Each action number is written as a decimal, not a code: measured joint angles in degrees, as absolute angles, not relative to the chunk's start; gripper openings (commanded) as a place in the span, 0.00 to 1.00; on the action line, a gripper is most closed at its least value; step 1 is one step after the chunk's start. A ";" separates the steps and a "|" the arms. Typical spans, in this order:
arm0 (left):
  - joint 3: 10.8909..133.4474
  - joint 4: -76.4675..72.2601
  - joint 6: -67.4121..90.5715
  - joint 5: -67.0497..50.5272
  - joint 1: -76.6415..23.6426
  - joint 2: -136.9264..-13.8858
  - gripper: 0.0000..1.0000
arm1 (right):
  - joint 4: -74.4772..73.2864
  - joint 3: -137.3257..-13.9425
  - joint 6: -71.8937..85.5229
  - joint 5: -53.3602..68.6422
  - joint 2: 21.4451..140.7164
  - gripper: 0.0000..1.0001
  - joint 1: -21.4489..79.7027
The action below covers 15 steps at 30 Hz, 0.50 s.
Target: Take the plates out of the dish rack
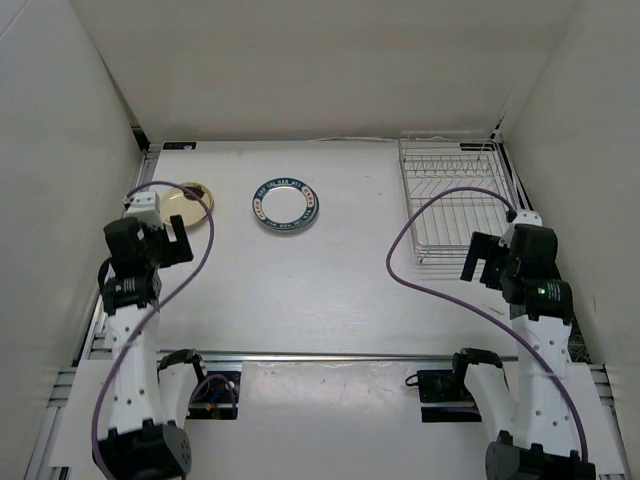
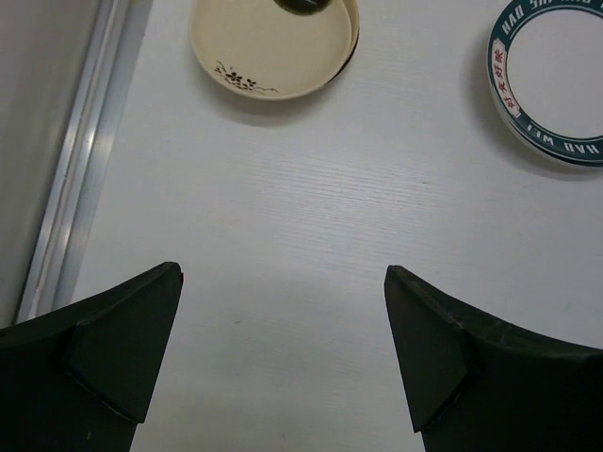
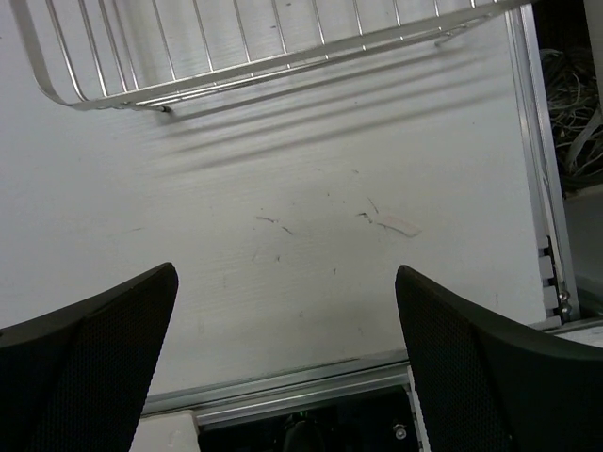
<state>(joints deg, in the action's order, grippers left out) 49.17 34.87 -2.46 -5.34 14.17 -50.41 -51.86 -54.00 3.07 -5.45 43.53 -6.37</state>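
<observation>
Counter [image 1: 330,270] holds cream plate [image 1: 183,206] upper left, blue-rimmed plate [image 1: 285,204] upper centre, both flat; I see left hand [image 2: 281,282], right hand [image 3: 285,282] hovering, fingers spread.

A cream-yellow plate [image 1: 183,208] and a blue-rimmed plate [image 1: 285,205] lay apart on the table [image 1: 340,280], the first far left, the other nearer the centre. The dish rack [image 1: 455,200] stood far right.

Both white jointed arms rise from their bases and bend forward, the left black two-finger gripper [image 1: 177,238] and the right black two-finger gripper [image 1: 482,258] each pointing downward, jaws spread wide, holding nothing.
</observation>
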 measured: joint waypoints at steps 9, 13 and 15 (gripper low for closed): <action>39.72 31.07 -4.27 -2.15 14.33 -34.46 1.00 | -48.29 -48.14 4.21 -7.68 38.02 0.99 -8.69; 39.22 30.89 -4.08 -0.84 14.41 -35.07 1.00 | -47.59 -46.50 4.34 -7.77 36.64 0.99 -8.88; 39.22 30.79 -4.03 -0.60 14.41 -35.29 1.00 | -47.53 -46.35 4.36 -7.75 36.21 0.99 -8.91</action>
<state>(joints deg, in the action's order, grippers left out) 39.22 30.79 -4.03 -0.60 14.41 -35.29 -47.53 -46.35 4.36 -7.75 36.21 -8.91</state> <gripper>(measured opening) 0.992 0.992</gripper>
